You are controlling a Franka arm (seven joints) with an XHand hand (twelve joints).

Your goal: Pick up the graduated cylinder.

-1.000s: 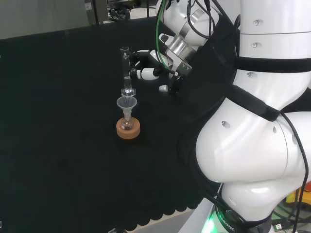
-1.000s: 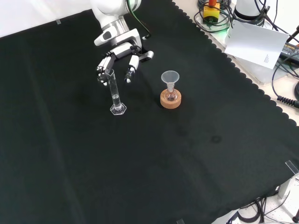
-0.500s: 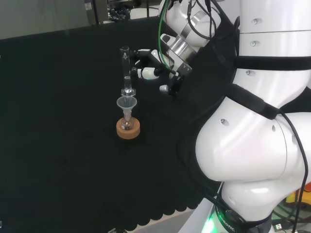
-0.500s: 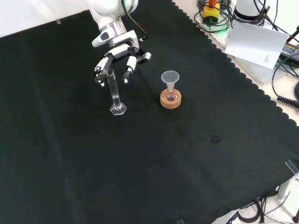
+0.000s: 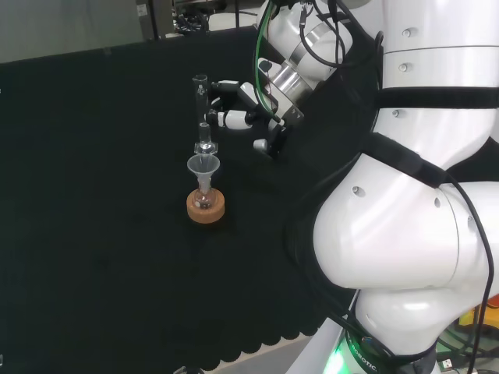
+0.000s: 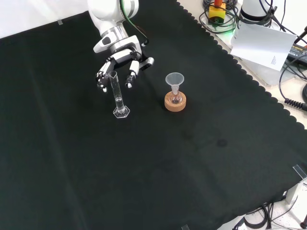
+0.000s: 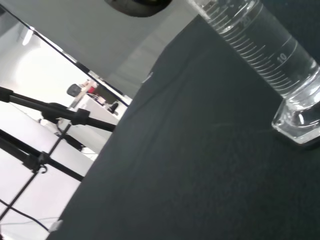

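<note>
A clear glass graduated cylinder [image 6: 116, 93] stands upright on its hexagonal foot on the black cloth; in the head view the graduated cylinder [image 5: 202, 109] rises behind the funnel. The hand [image 6: 117, 64] hovers just behind the cylinder's top, its fingers spread to both sides of the tube without closing on it. In the head view the hand [image 5: 238, 109] sits right of the cylinder, fingers reaching toward it. Close up, the wrist view has the cylinder's marked tube and foot [image 7: 280, 65].
A small flask with a clear funnel [image 6: 175, 84] sits in a cork ring [image 6: 175, 102] right of the cylinder in the front view. The arm's white links [image 5: 405, 195] stand at the head view's right. Cables and a paper sheet [image 6: 264, 43] lie beyond the cloth's edge.
The hand has barely moved and stays at the cylinder's top in the front view. The cylinder has not moved.
</note>
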